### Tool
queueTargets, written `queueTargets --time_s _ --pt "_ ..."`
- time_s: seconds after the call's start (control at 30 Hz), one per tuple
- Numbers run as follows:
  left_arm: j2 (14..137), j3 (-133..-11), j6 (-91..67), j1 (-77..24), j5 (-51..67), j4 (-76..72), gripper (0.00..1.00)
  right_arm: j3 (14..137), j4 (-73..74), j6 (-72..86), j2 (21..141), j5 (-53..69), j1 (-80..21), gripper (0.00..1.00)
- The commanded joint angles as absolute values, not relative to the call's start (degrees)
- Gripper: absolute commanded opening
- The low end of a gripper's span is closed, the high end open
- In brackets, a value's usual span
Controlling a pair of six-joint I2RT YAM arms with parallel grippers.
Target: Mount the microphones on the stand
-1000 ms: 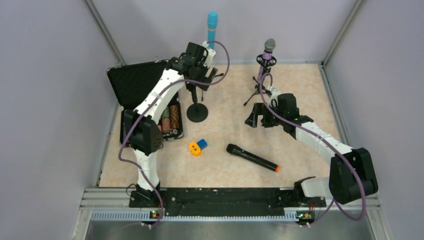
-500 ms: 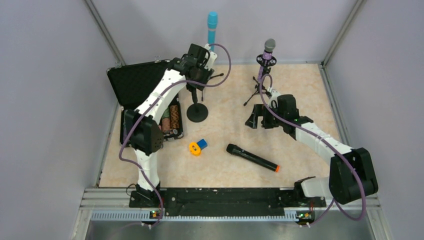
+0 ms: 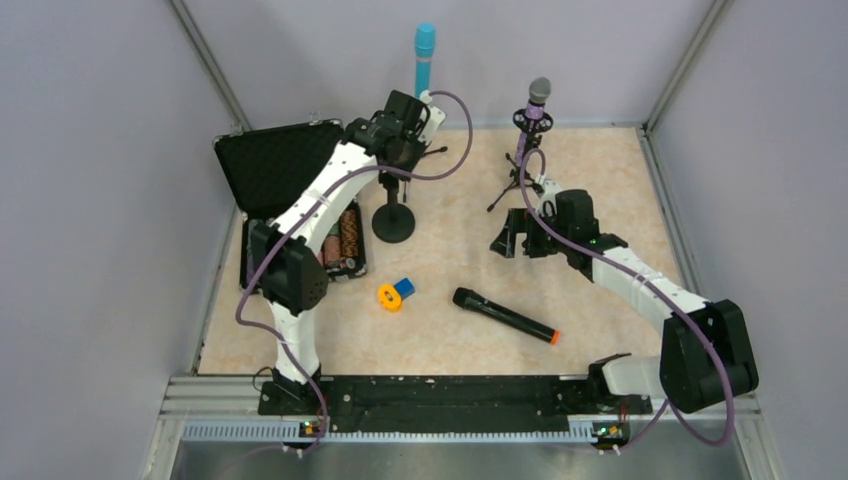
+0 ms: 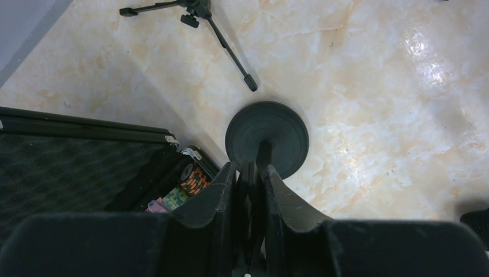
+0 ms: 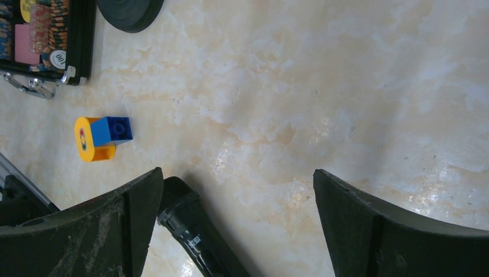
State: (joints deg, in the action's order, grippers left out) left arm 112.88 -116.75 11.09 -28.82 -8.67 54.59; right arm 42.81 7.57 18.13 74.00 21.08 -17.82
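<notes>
Blue all over, one microphone (image 3: 424, 60) stands tall on a three-leg stand (image 3: 394, 222) near the far edge of the counter (image 3: 610, 180). The purple microphone (image 3: 538, 100) with the silver top is up too, on the three-leg stand (image 3: 515, 180) toward the far right corner. The black microphone (image 3: 503, 315) with the orange end lies flat near the middle, closer to the near edge. So I think two are done and one is left. The round stand is free for it.

The left pincer (image 4: 249, 170) is squeezed tight on the thin pole of the round stand, in front of the blue microphone. The right pincer (image 5: 236, 173) is wide apart and holds nothing. It hangs between the right three-leg stand and the black microphone.

Bare counter lies all around the black microphone, so there is room to reach it. A little orange-and-blue block (image 3: 395, 293) sits near its dark end, not touching. An open black case (image 3: 270, 170) fills the left edge. The thin legs of the three-leg stands stick out and could get bumped.
</notes>
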Motion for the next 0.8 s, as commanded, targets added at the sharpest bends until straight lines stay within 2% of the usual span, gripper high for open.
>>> queueTargets --time_s 0.0,0.77 --pt "108.99 -115.24 13.49 -28.89 -11.65 51.89 0.0 42.52 5.41 18.25 72.77 21.31 -18.53 0.99" --pt "98.79 -111.98 15.0 -34.14 -2.67 50.01 0.0 43.28 6.38 17.73 71.05 19.64 -18.48 0.99"
